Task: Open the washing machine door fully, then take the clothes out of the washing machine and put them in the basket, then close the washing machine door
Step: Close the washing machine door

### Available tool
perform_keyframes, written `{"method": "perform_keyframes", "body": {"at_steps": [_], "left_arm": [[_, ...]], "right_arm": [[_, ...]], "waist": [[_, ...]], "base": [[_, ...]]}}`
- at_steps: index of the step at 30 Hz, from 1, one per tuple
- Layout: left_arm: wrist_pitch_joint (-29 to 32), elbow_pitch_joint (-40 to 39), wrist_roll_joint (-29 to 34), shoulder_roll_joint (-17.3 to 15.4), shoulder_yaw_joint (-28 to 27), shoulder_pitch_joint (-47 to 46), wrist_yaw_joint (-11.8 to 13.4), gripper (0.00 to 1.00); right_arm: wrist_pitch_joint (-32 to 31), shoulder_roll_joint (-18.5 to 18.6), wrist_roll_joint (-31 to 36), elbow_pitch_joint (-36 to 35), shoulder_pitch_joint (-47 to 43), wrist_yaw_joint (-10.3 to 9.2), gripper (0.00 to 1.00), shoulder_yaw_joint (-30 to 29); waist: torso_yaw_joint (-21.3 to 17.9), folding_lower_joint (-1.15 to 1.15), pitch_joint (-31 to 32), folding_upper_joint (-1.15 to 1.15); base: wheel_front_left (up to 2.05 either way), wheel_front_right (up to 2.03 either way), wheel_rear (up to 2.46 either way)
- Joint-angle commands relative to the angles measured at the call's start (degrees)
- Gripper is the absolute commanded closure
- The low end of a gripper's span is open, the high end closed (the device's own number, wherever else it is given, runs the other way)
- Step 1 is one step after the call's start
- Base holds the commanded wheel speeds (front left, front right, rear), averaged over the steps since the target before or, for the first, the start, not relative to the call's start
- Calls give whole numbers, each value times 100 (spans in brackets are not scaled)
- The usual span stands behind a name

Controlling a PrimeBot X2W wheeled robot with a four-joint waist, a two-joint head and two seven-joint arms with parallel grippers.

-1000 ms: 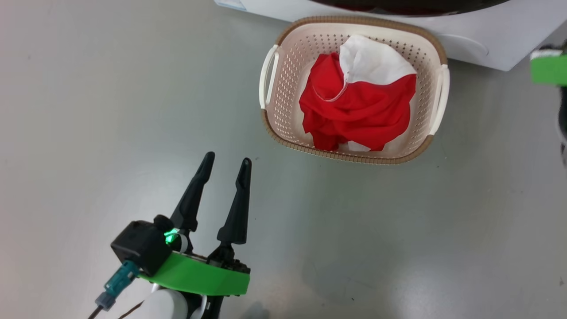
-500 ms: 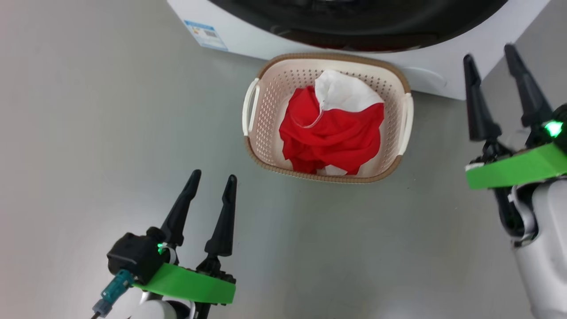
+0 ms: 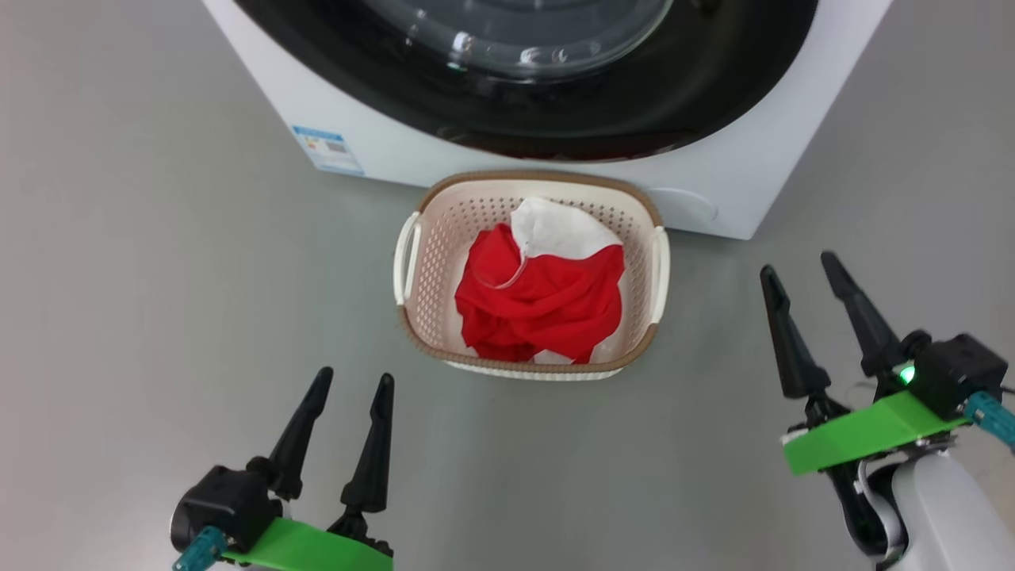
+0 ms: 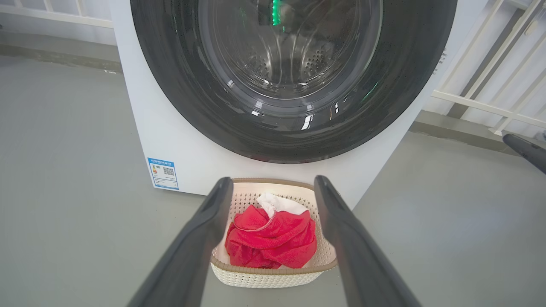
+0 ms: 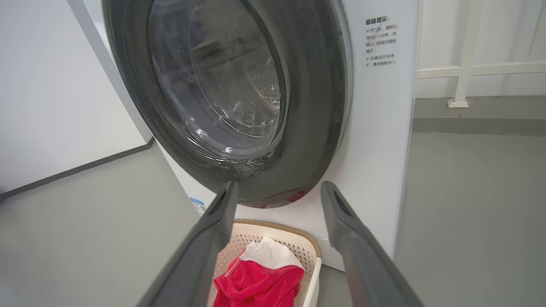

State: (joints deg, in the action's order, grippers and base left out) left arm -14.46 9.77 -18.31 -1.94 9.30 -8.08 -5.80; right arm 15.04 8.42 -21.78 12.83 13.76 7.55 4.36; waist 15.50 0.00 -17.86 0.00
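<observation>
Head view gives you the clothes (image 3: 539, 305) bundled in the basket (image 3: 539, 176), which sits just before the washer (image 3: 373, 135) below a door (image 3: 714, 87) that looks shut, though its latch side is unclear, with your left gripper (image 3: 355, 375) and right gripper (image 3: 797, 265) near you on either side, jaws wide and empty.

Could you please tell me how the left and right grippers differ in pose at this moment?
The left gripper sits lower in the head view than the right gripper. The left gripper leans rightward; the right gripper leans leftward. Both are open, empty, and flank the basket without touching it.
</observation>
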Motion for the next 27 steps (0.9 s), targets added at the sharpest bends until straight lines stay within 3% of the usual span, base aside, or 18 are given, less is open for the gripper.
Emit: {"method": "perform_keyframes", "body": {"at_steps": [1,27], "left_arm": [[-54,-70,90,-94,-220,65,-64,0],[-54,42,329,-94,-730,591,-167,0]], "right_arm": [[-4,-31,-97,-117,-146,-6,0,150],[-4,-271,-51,-54,-1455,-6,0,-223]], "waist": [[-262,0,277,0],[-1108,0,964,0]], "base": [[0,0,0],[0,0,0]]}}
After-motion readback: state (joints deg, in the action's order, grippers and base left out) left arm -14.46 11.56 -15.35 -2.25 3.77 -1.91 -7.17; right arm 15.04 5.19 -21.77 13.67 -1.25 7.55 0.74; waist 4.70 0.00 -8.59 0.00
